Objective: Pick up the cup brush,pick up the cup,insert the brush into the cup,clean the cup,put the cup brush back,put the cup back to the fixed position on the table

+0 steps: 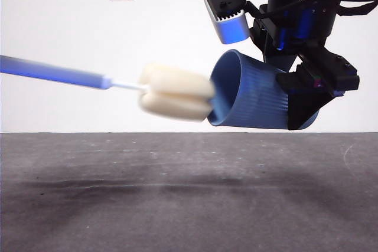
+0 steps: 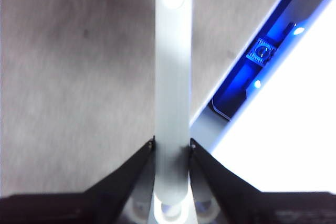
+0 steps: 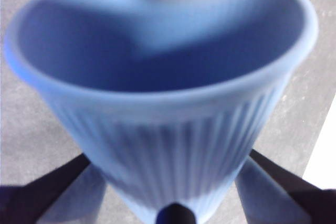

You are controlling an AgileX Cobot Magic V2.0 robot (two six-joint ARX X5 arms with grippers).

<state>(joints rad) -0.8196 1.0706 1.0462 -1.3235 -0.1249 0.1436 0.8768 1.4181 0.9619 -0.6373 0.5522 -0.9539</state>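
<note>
The table [image 1: 189,193] lay well below both arms, so anything that slipped would have dropped clear onto it. The likeliest trouble, as I judged it, was the sponge catching the cup's rim instead of sliding in: the head looked nearly as wide as the mouth, and a push off-centre could have twisted the cup in its grip or bent the slim handle aside.

The cup [image 1: 254,95] hung in the air, tipped on its side with its mouth facing the brush. The right gripper [image 3: 176,211] was clamped on its narrow base, jaws spread only as wide as the ribbed wall.

The cup brush [image 1: 174,92] was held level, its sponge head right at the rim, barely entering. The left gripper [image 2: 171,153] was closed tight on the grey handle.
</note>
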